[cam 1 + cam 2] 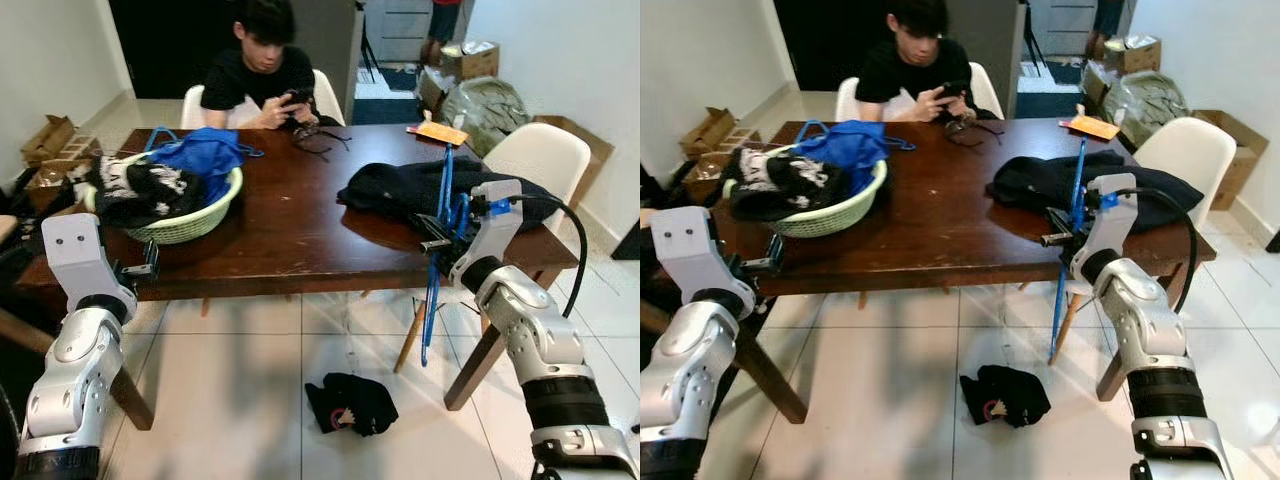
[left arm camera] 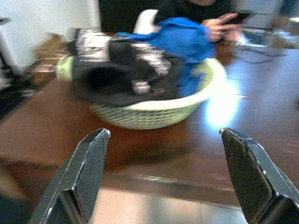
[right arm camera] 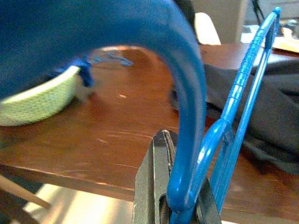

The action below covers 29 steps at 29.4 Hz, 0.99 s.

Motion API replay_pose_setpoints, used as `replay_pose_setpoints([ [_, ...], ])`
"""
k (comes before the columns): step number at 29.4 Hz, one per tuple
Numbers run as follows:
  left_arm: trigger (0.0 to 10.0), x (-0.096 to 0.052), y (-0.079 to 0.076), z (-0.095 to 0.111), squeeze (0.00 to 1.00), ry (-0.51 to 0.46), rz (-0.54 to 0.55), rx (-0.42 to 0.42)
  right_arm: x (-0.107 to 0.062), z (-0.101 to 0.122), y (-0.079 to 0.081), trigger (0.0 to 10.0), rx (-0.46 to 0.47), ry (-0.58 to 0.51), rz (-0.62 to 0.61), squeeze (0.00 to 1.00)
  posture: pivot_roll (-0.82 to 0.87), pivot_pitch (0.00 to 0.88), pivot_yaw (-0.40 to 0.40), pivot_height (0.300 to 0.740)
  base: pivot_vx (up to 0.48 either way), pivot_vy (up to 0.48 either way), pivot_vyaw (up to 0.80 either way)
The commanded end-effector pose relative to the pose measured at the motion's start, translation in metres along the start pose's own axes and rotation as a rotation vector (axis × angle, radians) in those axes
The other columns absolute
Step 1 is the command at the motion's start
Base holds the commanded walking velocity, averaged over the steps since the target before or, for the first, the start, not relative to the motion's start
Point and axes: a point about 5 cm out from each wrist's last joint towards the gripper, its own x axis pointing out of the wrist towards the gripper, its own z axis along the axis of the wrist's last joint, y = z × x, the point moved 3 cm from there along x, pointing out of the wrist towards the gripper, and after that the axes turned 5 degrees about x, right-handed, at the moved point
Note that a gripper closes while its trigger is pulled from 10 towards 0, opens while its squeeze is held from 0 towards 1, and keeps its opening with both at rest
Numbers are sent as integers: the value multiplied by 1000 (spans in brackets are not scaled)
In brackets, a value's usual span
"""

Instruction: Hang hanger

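A blue plastic hanger (image 1: 432, 290) stands nearly upright at the table's front right edge, its lower end hanging below the tabletop. My right gripper (image 1: 437, 243) is shut on it near the hook; in the right wrist view the black fingers (image 3: 152, 196) clamp the blue hook (image 3: 187, 140). Just behind the hanger a dark garment (image 1: 400, 188) lies on the brown table (image 1: 290, 230). My left gripper (image 2: 166, 163) is open at the table's front left edge, facing the green basket (image 2: 149, 112) and holding nothing.
The green laundry basket (image 1: 190, 228) holds black and blue clothes. A person (image 1: 262, 70) sits at the far side with a phone. A black garment (image 1: 350, 402) lies on the tiled floor. A white chair (image 1: 545, 155) stands at the right, cardboard boxes (image 1: 45, 140) at the left.
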Motion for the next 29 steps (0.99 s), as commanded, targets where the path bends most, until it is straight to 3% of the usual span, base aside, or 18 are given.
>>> replay_pose_setpoints([
  [1,10000,-1,4,-1,0,-7,16,10,2,3,9,10000,10,-33,49,0,78,23,-9,735,446,0,0],
  [8,10000,2,10,26,0,-97,48,58,-3,18,16,10000,151,-148,151,0,87,23,-16,735,448,0,0],
  [12,10000,6,24,62,0,-197,97,99,-3,29,27,10000,196,-195,234,0,96,20,-15,735,448,0,0],
  [23,10000,6,23,76,0,-244,89,72,-1,40,34,10000,184,-223,261,0,96,19,-16,735,444,0,0],
  [25,10000,8,23,77,0,-240,100,31,1,47,36,10000,170,-236,276,0,91,12,-20,735,0,0,0],
  [29,10000,9,26,77,0,-233,114,31,2,50,38,10000,162,-239,288,0,93,11,-22,735,0,0,0],
])
